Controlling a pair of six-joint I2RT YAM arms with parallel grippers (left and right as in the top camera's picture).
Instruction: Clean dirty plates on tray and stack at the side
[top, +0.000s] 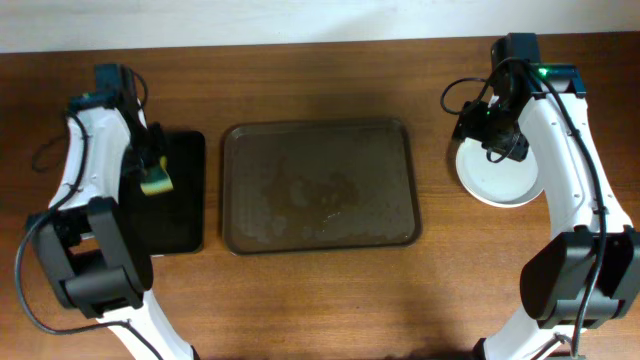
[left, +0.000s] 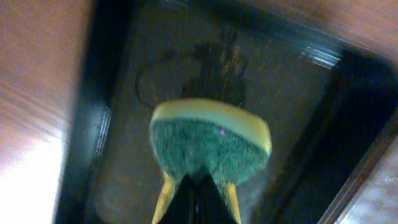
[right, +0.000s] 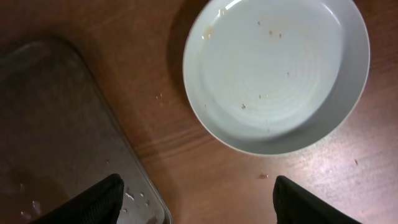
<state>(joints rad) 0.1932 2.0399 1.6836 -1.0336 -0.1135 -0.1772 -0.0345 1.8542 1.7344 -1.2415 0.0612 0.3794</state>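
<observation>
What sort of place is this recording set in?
Probably a lab or test bench staged for dish cleaning, not a real kitchen: a wooden table, a brown tray, a white plate and a sponge.

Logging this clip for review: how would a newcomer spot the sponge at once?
Start at the big brown tray in the middle, then go to the smaller black tray at its left. Over it the left pincer grips the sponge, the only yellow-and-green thing in view.
</observation>
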